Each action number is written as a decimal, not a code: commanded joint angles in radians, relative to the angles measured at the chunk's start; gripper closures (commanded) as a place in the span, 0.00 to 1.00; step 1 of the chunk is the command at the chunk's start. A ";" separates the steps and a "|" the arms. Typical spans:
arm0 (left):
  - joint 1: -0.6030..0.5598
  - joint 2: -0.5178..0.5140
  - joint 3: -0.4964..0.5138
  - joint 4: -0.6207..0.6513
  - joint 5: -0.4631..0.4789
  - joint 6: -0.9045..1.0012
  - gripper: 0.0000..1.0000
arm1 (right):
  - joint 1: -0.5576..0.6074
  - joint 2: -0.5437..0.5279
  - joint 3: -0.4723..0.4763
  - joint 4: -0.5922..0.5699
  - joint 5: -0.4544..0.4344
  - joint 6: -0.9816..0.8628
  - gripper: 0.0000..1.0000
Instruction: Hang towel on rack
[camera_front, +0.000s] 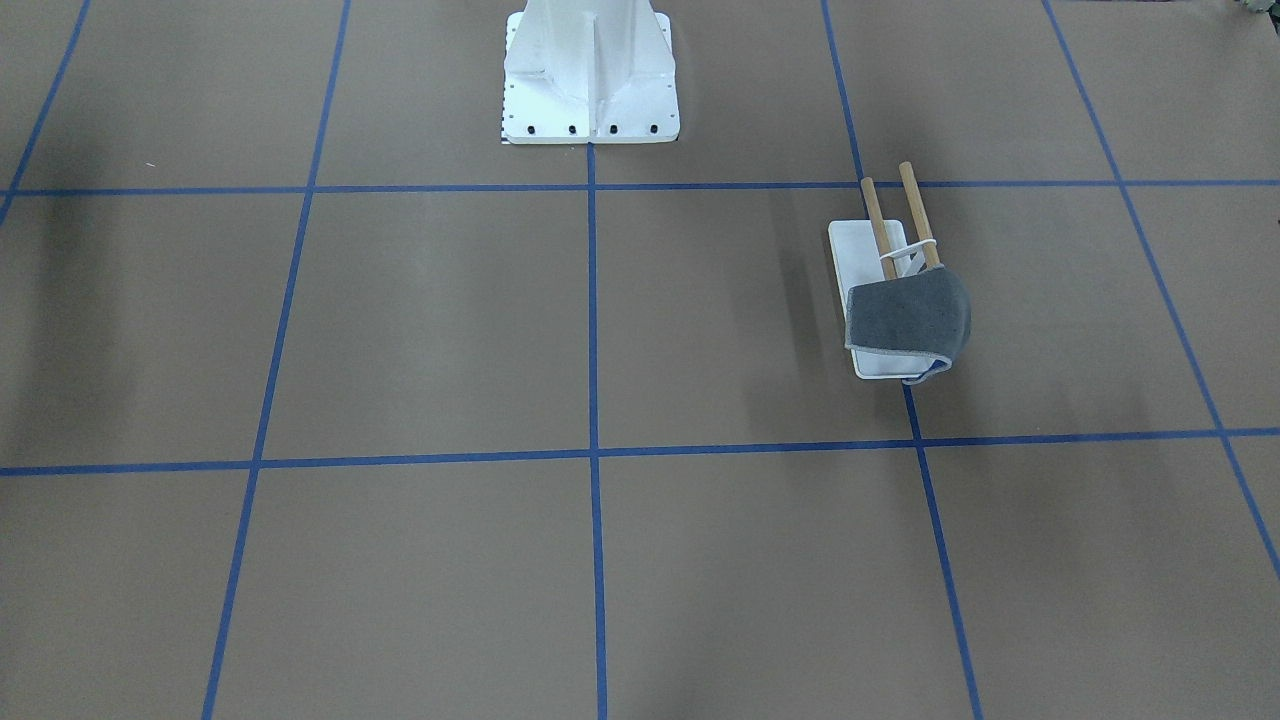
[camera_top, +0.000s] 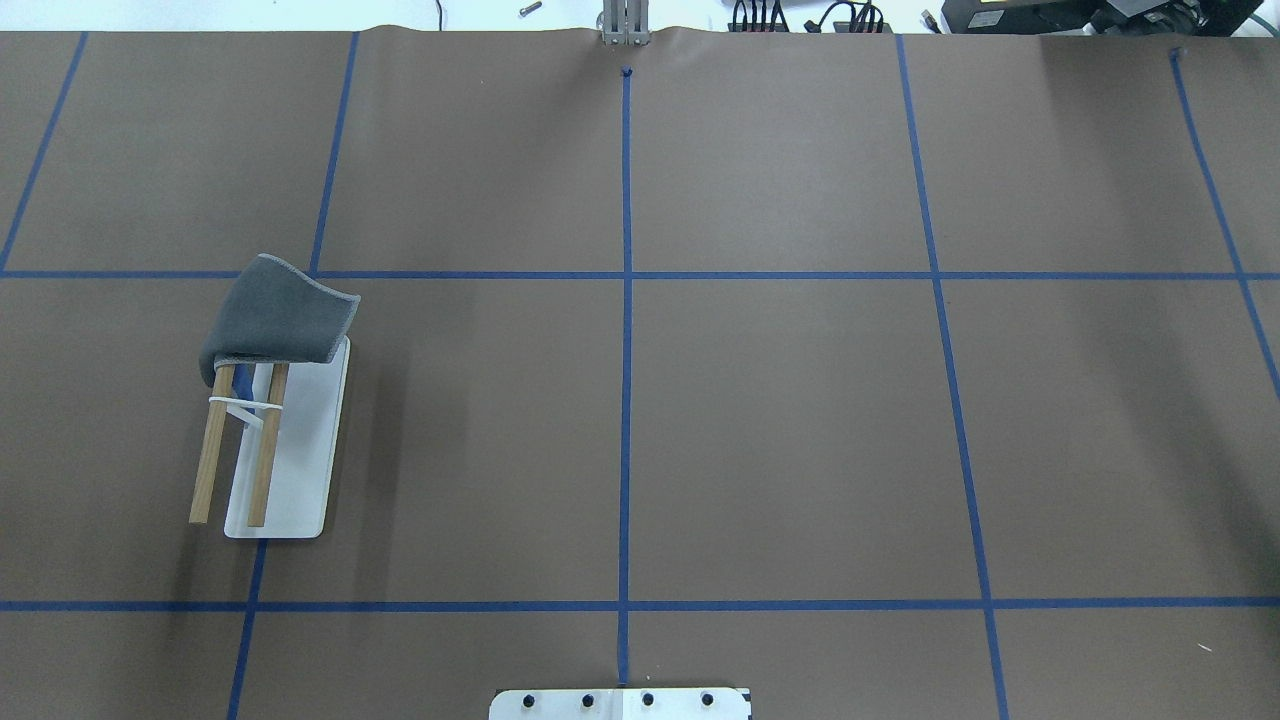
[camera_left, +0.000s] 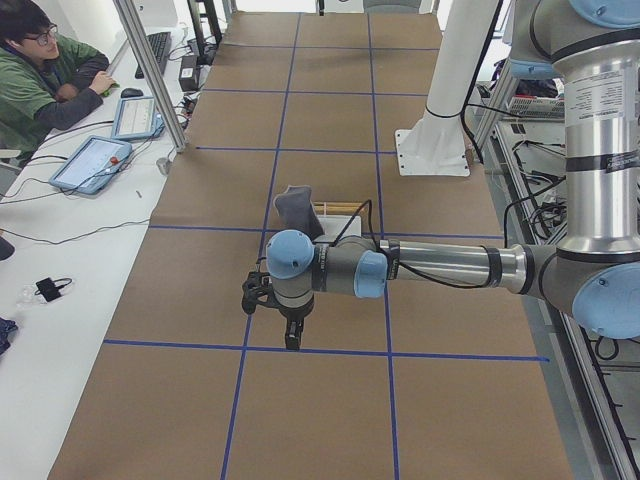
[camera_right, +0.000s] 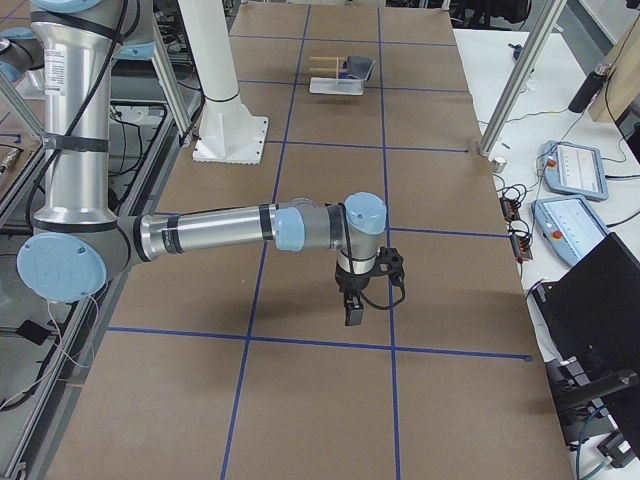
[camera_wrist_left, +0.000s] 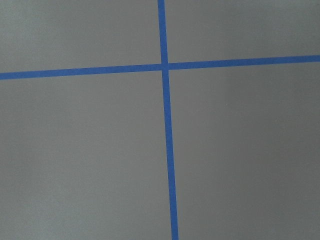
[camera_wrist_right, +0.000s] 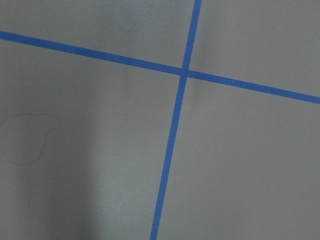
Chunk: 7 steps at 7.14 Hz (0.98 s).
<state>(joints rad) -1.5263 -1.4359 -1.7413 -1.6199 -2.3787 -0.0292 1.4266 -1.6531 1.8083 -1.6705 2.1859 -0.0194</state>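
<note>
The dark grey towel (camera_front: 908, 318) hangs draped over the far ends of the rack's two wooden dowels (camera_front: 898, 215), above the rack's white base (camera_front: 852, 252). In the overhead view the towel (camera_top: 278, 325) and rack (camera_top: 300, 470) stand at the table's left. Neither gripper touches them. The left gripper (camera_left: 291, 335) shows only in the exterior left view, pointing down over the table, nearer the camera than the towel (camera_left: 295, 207). The right gripper (camera_right: 353, 312) shows mainly in the exterior right view, far from the rack (camera_right: 340, 72). I cannot tell whether either is open or shut.
The robot's white bolted pedestal (camera_front: 590, 75) stands at the table's middle edge. Blue tape lines (camera_top: 626, 330) divide the brown table into squares. Both wrist views show only tape crossings. An operator (camera_left: 45, 75) sits at a side desk with tablets.
</note>
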 joint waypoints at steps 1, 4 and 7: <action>0.000 0.000 -0.001 0.000 0.000 0.000 0.02 | 0.000 0.000 0.000 0.000 0.000 -0.001 0.00; 0.000 0.000 0.000 0.002 0.000 0.000 0.02 | -0.002 0.001 -0.001 0.000 0.005 -0.001 0.00; 0.000 0.000 0.000 0.002 0.000 0.000 0.02 | -0.002 0.001 -0.001 0.000 0.017 -0.001 0.00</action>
<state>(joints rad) -1.5263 -1.4358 -1.7411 -1.6184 -2.3792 -0.0292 1.4251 -1.6522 1.8071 -1.6705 2.1973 -0.0200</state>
